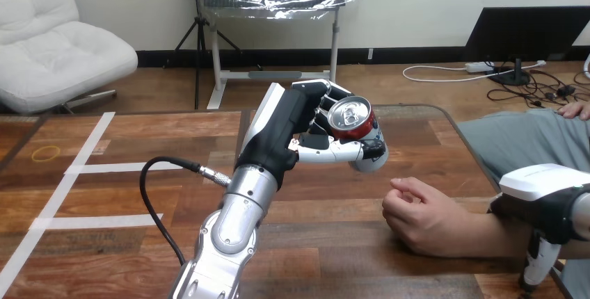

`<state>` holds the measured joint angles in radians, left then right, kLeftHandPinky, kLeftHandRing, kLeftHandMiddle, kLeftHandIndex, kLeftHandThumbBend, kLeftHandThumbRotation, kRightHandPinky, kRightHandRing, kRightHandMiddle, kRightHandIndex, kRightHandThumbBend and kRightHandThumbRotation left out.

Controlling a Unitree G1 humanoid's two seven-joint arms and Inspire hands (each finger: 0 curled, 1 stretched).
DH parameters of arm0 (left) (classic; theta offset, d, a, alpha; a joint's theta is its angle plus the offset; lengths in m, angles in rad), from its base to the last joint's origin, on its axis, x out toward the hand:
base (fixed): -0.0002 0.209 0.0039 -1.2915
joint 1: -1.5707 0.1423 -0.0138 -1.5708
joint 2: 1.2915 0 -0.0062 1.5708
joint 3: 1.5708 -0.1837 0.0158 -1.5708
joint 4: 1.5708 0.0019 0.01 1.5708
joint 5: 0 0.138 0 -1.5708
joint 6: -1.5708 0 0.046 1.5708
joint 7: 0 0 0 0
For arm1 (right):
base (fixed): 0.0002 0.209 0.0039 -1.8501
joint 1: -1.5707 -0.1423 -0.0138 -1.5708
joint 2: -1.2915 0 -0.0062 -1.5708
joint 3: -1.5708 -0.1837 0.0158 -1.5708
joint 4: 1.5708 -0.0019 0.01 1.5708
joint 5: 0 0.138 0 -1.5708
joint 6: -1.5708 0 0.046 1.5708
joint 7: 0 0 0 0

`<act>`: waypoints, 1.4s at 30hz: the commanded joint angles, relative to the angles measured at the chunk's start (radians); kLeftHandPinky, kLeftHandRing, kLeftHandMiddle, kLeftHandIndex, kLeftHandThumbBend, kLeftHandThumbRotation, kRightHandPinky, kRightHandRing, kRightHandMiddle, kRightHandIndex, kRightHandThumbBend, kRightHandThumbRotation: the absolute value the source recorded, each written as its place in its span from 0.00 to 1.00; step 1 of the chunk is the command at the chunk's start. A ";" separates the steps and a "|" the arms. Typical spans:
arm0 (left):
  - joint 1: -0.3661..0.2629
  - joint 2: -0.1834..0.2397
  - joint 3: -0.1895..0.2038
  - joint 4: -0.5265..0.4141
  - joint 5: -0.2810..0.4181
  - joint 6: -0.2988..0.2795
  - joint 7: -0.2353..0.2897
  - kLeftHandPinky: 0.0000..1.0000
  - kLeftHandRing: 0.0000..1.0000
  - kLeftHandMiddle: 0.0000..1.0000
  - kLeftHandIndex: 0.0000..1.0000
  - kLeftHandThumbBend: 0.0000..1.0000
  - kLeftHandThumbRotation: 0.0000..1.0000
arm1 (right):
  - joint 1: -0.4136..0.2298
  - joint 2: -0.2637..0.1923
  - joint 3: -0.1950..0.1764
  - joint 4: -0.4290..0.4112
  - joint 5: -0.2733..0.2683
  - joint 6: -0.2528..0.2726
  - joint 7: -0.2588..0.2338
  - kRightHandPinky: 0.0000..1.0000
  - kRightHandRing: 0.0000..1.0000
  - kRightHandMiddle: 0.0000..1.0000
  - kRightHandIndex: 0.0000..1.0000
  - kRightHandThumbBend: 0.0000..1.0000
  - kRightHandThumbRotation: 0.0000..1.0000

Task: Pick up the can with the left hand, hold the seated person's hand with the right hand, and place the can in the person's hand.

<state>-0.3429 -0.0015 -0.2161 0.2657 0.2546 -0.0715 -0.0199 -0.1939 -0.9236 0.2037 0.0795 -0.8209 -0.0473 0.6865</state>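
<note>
Fingers [321, 92] and thumb of the left hand [285, 125] are clenched round the can [356, 132], so the pick-up looks done. The table [139, 174] carries nothing else of the task, only white tape strips [83, 168] toward its left edge. The left arm [233, 222] rises from the near edge toward the table's middle and holds the can in the air, clear of the wood, tipped so that its top faces back toward the robot. The person's forearm [487, 233] comes in across the right edge, and the right hand [539, 191] lies over it there, touching it. Whether that hand truly has hold of the forearm I cannot tell, so the second step is at best begun. The person's hand [417, 215] rests on the table near the right edge, nearer the robot than the can. It is closed in a loose fist and apart from the can, which hangs above it and further out. The handover is what remains: by my judgement the fist must open before the can can be brought down into the palm.
</note>
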 commanded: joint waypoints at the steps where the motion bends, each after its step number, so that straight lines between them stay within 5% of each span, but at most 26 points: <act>1: -0.047 0.006 0.015 -0.052 -0.004 -0.006 0.003 0.36 0.40 0.44 0.49 0.62 0.00 | -0.050 0.022 0.006 0.011 0.016 0.000 -0.026 0.60 0.67 0.74 0.76 0.70 0.00; 23: -0.043 0.007 0.018 -0.054 -0.005 -0.002 0.004 0.36 0.40 0.44 0.49 0.62 0.00 | -0.031 0.062 0.021 0.078 0.034 -0.006 -0.108 0.28 0.34 0.45 0.61 0.71 0.00; 42: -0.036 0.010 0.022 -0.050 -0.019 -0.009 -0.004 0.37 0.40 0.44 0.49 0.62 0.00 | -0.029 0.060 0.059 0.104 -0.004 -0.011 -0.126 0.24 0.31 0.42 0.51 0.73 0.00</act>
<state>-0.3402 0.0043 -0.2131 0.2656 0.2488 -0.0653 -0.0248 -0.1945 -0.8667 0.2366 0.1801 -0.8198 -0.0536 0.5568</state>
